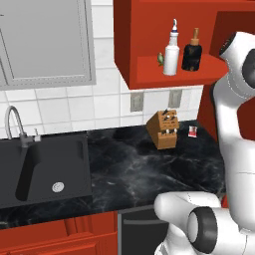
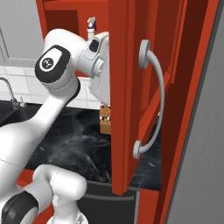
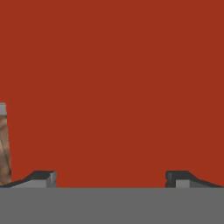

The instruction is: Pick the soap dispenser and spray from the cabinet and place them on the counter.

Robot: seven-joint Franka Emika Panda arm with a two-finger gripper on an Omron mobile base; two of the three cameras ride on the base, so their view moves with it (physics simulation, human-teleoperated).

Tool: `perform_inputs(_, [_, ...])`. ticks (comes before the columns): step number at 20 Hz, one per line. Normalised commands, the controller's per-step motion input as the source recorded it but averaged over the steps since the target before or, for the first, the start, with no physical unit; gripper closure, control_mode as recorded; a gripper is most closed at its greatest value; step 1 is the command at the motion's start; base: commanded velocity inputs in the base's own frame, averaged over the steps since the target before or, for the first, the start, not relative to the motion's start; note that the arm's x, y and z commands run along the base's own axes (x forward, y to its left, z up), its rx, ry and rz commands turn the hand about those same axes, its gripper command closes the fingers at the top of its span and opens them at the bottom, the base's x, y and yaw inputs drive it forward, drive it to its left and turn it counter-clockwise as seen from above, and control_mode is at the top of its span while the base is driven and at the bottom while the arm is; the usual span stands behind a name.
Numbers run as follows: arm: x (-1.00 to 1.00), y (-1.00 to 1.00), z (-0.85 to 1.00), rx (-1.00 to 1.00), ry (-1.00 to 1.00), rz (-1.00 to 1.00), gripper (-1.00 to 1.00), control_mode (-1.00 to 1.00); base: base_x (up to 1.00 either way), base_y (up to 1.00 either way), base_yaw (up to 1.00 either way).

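We find the spray and the soap dispenser standing upright side by side on the open shelf of the cabinet, well above the knife block on the counter, with the spray the nearer of the two to the cabinet's left wall and the dispenser just beside it on the other side. Both have their long axis vertical, so we judge a level approach from the front would suit either. The gripper has its fingers spread wide with nothing between them, and it faces a plain red surface at close range, so the bottles are not ahead of it; we take them to lie off to one side of the hand, though we cannot tell how far. In the right base view the open cabinet door stands between the camera and most of the shelf, with the spray's nozzle peeking above the arm. The spray is slim and white with a pointed grey-white head; the dispenser is squat and dark with a tan pump.
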Motion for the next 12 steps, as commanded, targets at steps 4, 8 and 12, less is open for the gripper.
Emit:
perform_inputs(4, [-0.06,0.37,0.00,0.04,-0.15,0.14,-1.00,-1.00,0.00,0.00,0.00])
perform_inputs(8, [-0.03,0.36,0.00,0.03,-0.16,0.17,-1.00,-1.00,0.00,0.00,0.00])
perform_inputs(12, [-0.01,0.35,0.00,0.03,-0.17,0.17,-1.00,-1.00,0.00,0.00,0.00])
